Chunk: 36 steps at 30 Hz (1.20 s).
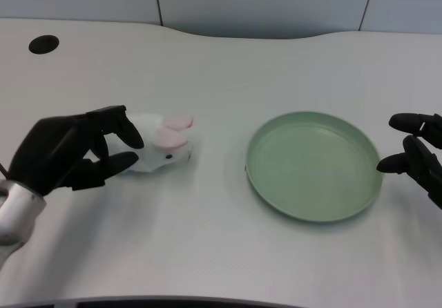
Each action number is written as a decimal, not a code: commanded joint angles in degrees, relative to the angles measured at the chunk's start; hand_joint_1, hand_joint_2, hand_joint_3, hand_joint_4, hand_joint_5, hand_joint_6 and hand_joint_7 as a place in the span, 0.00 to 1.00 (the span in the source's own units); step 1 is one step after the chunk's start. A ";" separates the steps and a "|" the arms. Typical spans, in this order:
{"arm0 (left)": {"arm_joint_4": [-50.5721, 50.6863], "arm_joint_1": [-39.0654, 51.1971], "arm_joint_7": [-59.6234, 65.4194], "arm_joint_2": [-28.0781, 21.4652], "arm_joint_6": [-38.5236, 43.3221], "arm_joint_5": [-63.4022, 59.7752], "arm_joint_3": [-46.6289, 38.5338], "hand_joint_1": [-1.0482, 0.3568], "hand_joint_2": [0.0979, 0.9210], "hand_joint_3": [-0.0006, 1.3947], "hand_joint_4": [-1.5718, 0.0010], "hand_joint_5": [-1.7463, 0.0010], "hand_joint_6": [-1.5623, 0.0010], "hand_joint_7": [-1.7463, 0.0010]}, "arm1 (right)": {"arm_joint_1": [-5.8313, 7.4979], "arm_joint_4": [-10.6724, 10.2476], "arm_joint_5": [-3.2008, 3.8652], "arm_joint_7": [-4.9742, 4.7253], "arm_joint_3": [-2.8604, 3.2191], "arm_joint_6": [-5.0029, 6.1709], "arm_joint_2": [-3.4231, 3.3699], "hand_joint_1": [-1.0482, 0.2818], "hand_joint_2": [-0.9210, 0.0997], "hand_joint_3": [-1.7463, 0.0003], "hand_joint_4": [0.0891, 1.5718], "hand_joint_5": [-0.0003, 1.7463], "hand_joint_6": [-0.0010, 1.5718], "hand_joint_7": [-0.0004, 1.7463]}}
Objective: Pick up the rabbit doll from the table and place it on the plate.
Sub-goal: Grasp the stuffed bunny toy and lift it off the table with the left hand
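One hand does the work here: the left hand [69, 152], at the middle left of the frame, has its fingers at the rear of the rabbit doll [162, 146], by the white body. Whether they press the plush yet, I cannot tell. The doll lies on the white table [207, 253], left of centre, its pink ears toward the plate.

Any hold would be shallow if taken at the tail end. If so, the soft body may squeeze out forward on closing, or droop and fall in transit.

The green plate [314, 166], right of centre and well apart from the doll, has a raised rim; a low carry could catch it and shove the plate. At the right edge the right hand [418, 156] waits near that rim.
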State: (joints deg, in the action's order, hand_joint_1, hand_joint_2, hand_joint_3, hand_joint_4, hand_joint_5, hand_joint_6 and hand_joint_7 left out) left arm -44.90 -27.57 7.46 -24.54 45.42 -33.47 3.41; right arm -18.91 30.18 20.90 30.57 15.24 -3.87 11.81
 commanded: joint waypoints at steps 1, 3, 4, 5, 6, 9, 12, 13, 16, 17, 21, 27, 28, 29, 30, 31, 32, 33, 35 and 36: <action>0.76 -3.21 6.73 -4.79 -2.52 -8.57 4.73 0.30 1.00 0.25 0.69 0.61 0.60 0.86 | 0.95 -0.63 -0.24 -0.41 -0.16 0.30 0.23 0.57 0.00 0.67 0.07 0.85 0.12 0.65; 0.54 -5.32 8.82 -6.65 -3.80 -12.04 7.36 0.25 1.00 0.18 0.73 0.79 0.67 0.96 | 1.01 -0.94 -0.67 -0.82 -0.46 0.40 0.19 0.57 0.00 0.67 0.06 0.85 0.12 0.65; 0.22 -5.78 9.43 -6.94 -3.96 -12.37 8.07 0.23 1.00 0.16 0.75 0.84 0.69 0.98 | 1.03 -1.02 -0.77 -0.95 -0.53 0.40 0.19 0.57 0.00 0.67 0.06 0.85 0.12 0.65; -0.09 -6.81 8.55 -7.30 -4.51 -12.48 8.86 0.23 1.00 0.15 0.75 0.86 0.70 0.99 | 0.99 -1.10 -0.83 -1.30 -0.57 0.38 0.02 0.57 0.00 0.67 0.06 0.85 0.12 0.65; -0.21 -7.95 7.38 -7.75 -5.44 -12.83 9.82 0.21 1.00 0.13 0.80 0.89 0.75 0.99 | 0.90 -1.07 -0.78 -1.53 -0.56 0.31 -0.14 0.56 0.00 0.67 0.06 0.85 0.12 0.65; -0.56 -11.04 3.94 -8.81 -7.67 -13.56 12.53 0.16 1.00 0.09 0.93 0.97 0.90 1.00 | 0.84 -1.26 -0.91 -1.98 -0.76 0.15 -0.30 0.57 0.00 0.67 0.06 0.85 0.13 0.65; -1.14 -14.01 -0.28 -8.96 -10.18 -13.43 14.71 0.12 1.00 0.08 0.98 0.99 0.97 1.00 | 0.84 -1.01 -0.73 -1.66 -0.80 0.44 -0.33 0.57 0.00 0.67 0.05 0.85 0.12 0.65; -1.43 -15.23 -2.15 -8.82 -11.19 -13.25 15.39 0.09 1.00 0.08 0.99 1.00 0.98 1.00 | 0.90 -1.13 -0.74 -1.76 -0.84 0.32 -0.35 0.57 0.00 0.67 0.05 0.85 0.12 0.65; -1.80 -17.14 -5.09 -8.68 -12.62 -12.58 16.70 0.07 1.00 0.09 1.00 1.00 1.00 1.00 | 1.01 -1.35 -0.79 -1.88 -0.92 0.18 -0.30 0.57 0.00 0.67 0.05 0.85 0.11 0.65; -2.69 -19.12 -7.46 -8.06 -13.93 -12.87 17.68 0.07 1.00 0.09 1.00 1.00 1.00 1.00 | 1.01 -1.19 -0.64 -1.69 -0.80 0.24 -0.22 0.57 0.00 0.67 0.05 0.85 0.11 0.65; -7.14 -25.77 -16.36 -4.74 -18.98 -12.24 20.70 0.04 1.00 0.10 1.00 1.00 1.00 1.00 | 1.42 -1.40 -0.13 -1.36 -0.33 0.11 -0.05 0.55 0.00 0.68 0.06 0.85 0.12 0.65; -18.76 -33.36 -21.97 2.31 -26.01 -12.20 24.44 0.03 0.99 0.05 1.00 1.00 1.00 1.00 | 2.53 -2.85 -0.06 -1.11 -0.29 -0.02 0.11 0.56 0.00 0.68 0.07 0.85 0.13 0.65; -20.53 -34.17 -21.58 3.14 -26.70 -12.55 25.24 0.02 0.99 0.04 1.00 1.00 1.00 1.00 | 2.73 -3.37 -0.10 -1.32 -0.35 -0.34 0.09 0.56 0.00 0.67 0.06 0.85 0.13 0.65; -21.79 -34.75 -21.20 3.65 -27.07 -12.74 25.85 0.01 0.99 0.04 1.00 1.00 1.00 1.00 | 2.87 -3.73 -0.11 -1.47 -0.38 -0.57 0.07 0.56 0.00 0.67 0.06 0.85 0.13 0.65; -23.84 -35.44 -20.13 4.75 -28.42 -14.16 27.52 0.01 1.00 0.03 1.00 1.00 1.00 1.00 | 3.24 -4.24 -0.09 -1.41 -0.42 -0.56 0.02 0.56 0.00 0.67 0.06 0.85 0.13 0.65; -25.56 -35.98 -19.45 5.75 -29.78 -15.10 28.82 0.01 0.99 0.03 0.99 1.00 1.00 1.00 | 3.49 -4.57 -0.06 -1.32 -0.45 -0.52 0.01 0.56 0.00 0.67 0.06 0.85 0.13 0.65; -27.15 -36.40 -19.25 6.77 -31.23 -15.65 29.80 0.01 0.98 0.02 0.99 1.00 1.00 1.00 | 3.85 -5.09 -0.01 -1.24 -0.50 -0.58 -0.02 0.56 0.00 0.67 0.06 0.85 0.13 0.65; -28.23 -36.70 -19.13 7.44 -32.17 -15.85 30.44 0.02 0.97 0.02 0.99 0.99 0.99 1.00 | 4.10 -5.48 0.03 -1.21 -0.53 -0.67 -0.03 0.56 0.00 0.67 0.06 0.85 0.13 0.65; -30.08 -36.56 -18.59 8.76 -33.94 -16.13 31.63 0.02 0.96 0.01 0.98 0.99 0.98 0.99 | 4.70 -6.47 0.32 -1.31 -0.51 -1.22 -0.16 0.57 0.00 0.67 0.06 0.85 0.13 0.65; -30.83 -36.30 -18.27 9.26 -34.58 -16.16 32.10 0.01 0.96 0.01 0.97 0.99 0.98 0.99 | 5.04 -6.98 0.37 -1.44 -0.51 -1.33 -0.26 0.57 0.00 0.67 0.06 0.85 0.13 0.65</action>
State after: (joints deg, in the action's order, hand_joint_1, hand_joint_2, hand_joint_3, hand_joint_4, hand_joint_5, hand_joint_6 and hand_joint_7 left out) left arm -74.48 -63.13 -11.94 -15.49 11.95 -49.04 34.85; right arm -14.87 24.28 20.78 29.35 14.47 -4.77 11.10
